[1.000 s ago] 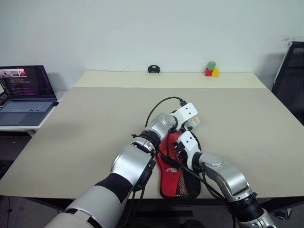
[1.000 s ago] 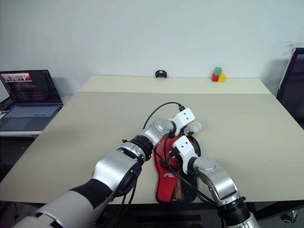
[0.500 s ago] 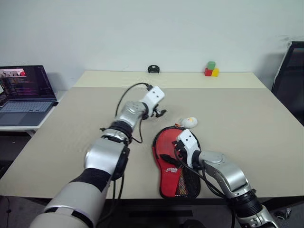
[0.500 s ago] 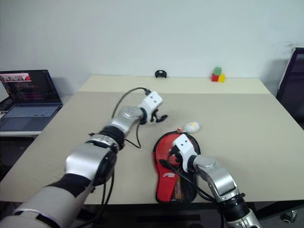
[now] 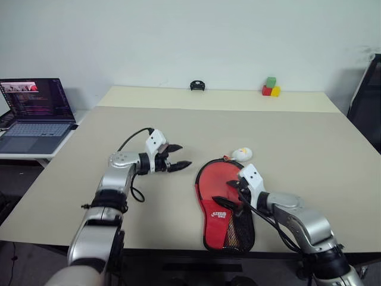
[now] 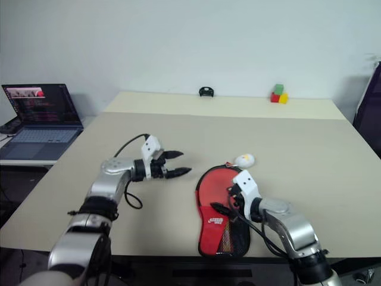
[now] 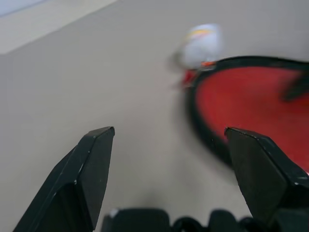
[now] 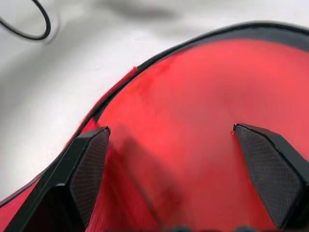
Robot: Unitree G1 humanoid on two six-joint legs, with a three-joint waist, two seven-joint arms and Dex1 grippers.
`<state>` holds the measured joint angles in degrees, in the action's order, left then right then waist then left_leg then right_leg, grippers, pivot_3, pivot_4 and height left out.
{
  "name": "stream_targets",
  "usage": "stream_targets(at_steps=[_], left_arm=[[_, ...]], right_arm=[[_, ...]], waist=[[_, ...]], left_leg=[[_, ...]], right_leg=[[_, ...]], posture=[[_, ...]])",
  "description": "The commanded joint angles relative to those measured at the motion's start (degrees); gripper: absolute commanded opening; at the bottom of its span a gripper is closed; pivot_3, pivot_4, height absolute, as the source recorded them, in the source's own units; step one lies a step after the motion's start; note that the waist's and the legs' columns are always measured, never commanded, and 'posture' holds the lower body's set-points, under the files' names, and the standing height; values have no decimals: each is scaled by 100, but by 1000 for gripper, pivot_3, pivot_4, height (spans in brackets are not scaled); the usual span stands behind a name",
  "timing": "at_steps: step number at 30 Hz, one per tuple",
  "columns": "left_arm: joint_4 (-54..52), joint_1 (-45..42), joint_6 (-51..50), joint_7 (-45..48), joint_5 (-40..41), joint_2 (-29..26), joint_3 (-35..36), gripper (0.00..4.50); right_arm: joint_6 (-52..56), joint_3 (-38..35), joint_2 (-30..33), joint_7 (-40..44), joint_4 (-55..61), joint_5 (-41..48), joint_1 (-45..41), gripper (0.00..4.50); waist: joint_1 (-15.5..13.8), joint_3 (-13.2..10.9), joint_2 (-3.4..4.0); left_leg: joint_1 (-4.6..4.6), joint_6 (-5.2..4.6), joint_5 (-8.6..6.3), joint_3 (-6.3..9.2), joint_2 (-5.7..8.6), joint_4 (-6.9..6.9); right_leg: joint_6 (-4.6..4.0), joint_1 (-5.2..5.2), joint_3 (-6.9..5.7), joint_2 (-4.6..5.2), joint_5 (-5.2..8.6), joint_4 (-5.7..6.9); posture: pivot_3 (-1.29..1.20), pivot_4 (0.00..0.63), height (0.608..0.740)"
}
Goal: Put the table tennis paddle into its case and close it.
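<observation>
On the beige worktop [image 5: 89,173], near the front edge, the red case [image 5: 221,190] lay flat with its round end pointing away from the robot and its narrow end, with the white lettering and the black mesh pocket [image 5: 237,229], toward the front. The black zip edge ran all the way around the round end, so the case looked closed there. The paddle itself couldn't be seen, so I honestly can't tell whether it was inside. The little white-and-yellow zipper charm [image 5: 242,154] sat on the worktop just past the round end of the case, right beside the edge.

The right gripper [image 5: 229,193] hung low over the middle of the case, jaws spread wide with nothing between them; in the right wrist view its two fingers [image 8: 82,169] framed the red fabric without pinching it. Whether the fingertips actually touched the fabric, can't say.

The left gripper [image 5: 177,156] was off to the left of the case, clear of it, pointing across toward it roughly level, jaws also spread wide and empty.

Far back on the worktop sat a small black object [image 5: 197,86] and a stack of red, green and yellow blocks [image 5: 269,87]. An open laptop [image 5: 33,110] stood on a side table to the left.
</observation>
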<state>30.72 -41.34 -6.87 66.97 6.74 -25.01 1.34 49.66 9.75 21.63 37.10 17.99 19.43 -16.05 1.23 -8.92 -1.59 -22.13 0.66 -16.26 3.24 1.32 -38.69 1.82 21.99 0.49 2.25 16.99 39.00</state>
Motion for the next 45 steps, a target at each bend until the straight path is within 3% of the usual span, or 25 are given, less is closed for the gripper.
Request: stream_targets(at_steps=[1,9,18,22,32,38,45], left_arm=[[-1324,150,-661,41,397,-89,-109,3969],[-2016,394,-1039,22,432,-134,-634,3969],[-1407,221,-482,-15,78,408,-1451,3969],[-893,63,15,-146,-242,578,-1699,3969],[48,32,666,-364,-526,797,-1824,3969],[47,157,702,-479,-538,908,-1845,3969],[-128,310,640,-539,-515,921,-1853,3969]], right_arm=[[496,-89,114,212,594,554,61,4500],[1170,-1181,712,350,1226,1634,-356,4500],[658,-1751,1571,266,595,1438,-584,4500],[221,-1916,1399,-228,144,1142,-908,4500],[-208,-1496,1236,-405,-457,732,-1397,4500],[-561,-1113,894,-299,-1765,386,-2174,4500],[-1907,-960,201,-453,-4313,-286,-3226,4500]], waist=[[4,-3,4],[25,-32,40],[14,-35,39],[26,-36,39],[23,-38,43],[31,-37,45],[36,-36,47]], left_leg=[[-2,0,0,0,0,0],[-2,-1,0,-2,1,1],[-18,-2,0,-7,2,8],[-29,-2,0,-10,2,4],[-39,-3,0,-11,2,1],[-32,-4,1,-13,2,-1],[-31,-3,1,-17,1,-1]], right_leg=[[0,3,0,0,0,1],[0,5,2,-3,0,2],[0,14,3,-3,0,-5],[0,26,4,-4,0,-1],[0,31,3,-3,0,-3],[0,29,5,-4,0,3],[-1,30,7,-4,0,3]], posture=[[0,150,740],[0,150,740],[0,150,740],[0,150,740],[0,150,740],[0,150,740],[0,150,740]])
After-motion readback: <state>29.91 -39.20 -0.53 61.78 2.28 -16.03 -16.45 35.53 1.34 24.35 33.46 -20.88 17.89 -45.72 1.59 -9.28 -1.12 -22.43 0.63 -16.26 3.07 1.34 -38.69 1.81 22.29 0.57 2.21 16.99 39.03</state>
